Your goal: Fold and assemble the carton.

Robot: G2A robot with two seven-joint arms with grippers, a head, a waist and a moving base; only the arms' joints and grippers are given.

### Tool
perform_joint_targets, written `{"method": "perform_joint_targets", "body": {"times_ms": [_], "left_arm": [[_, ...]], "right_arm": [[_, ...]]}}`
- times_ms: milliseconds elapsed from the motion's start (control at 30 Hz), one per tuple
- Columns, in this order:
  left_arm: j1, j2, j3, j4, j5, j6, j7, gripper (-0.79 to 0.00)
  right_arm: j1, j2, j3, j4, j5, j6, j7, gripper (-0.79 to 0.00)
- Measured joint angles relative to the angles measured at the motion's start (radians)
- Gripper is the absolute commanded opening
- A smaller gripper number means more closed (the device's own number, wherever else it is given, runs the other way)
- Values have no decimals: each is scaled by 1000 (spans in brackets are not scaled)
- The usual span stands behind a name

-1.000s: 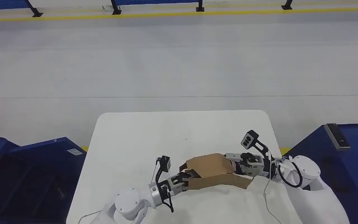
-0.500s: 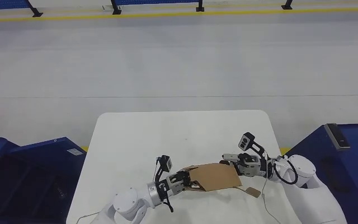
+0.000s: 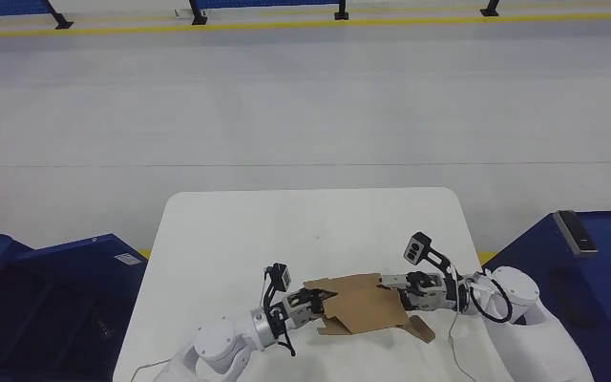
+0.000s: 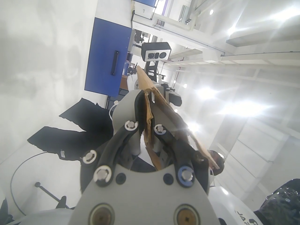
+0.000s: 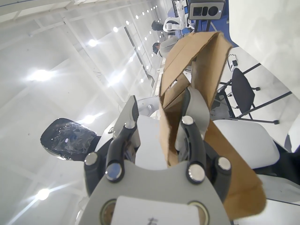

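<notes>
A brown carton (image 3: 368, 306) lies low over the near part of the white table (image 3: 286, 229), partly unfolded with flaps sticking out. In the left wrist view, my left gripper (image 4: 146, 99) is shut on a ragged edge of the carton (image 4: 164, 108). In the top view the left gripper (image 3: 313, 298) is at the carton's left end. My right gripper (image 3: 393, 284) is at the carton's right end. It stands open in the right wrist view (image 5: 161, 97), with one finger (image 5: 194, 108) tucked inside a fold of the carton (image 5: 199, 54) and the other finger (image 5: 131, 111) outside it.
Blue bins stand off the table's left side (image 3: 57, 286) and right side (image 3: 563, 248). The far half of the table is bare white surface. The carton sits close to the table's near edge.
The carton has turned so that its broad face shows in the top view. The right gripper has shifted a little to the left, and the left gripper still holds its edge.
</notes>
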Motion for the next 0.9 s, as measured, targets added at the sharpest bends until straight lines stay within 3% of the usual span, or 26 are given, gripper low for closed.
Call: {"method": "perform_joint_targets", "body": {"times_ms": [467, 900], "left_arm": [[-20, -6, 33, 33, 39, 61, -2, -785], [-31, -8, 57, 33, 74, 108, -28, -785]], "right_arm": [[-12, 7, 31, -34, 57, -4, -23, -428], [-16, 11, 2, -47, -49, -54, -92, -462]]}}
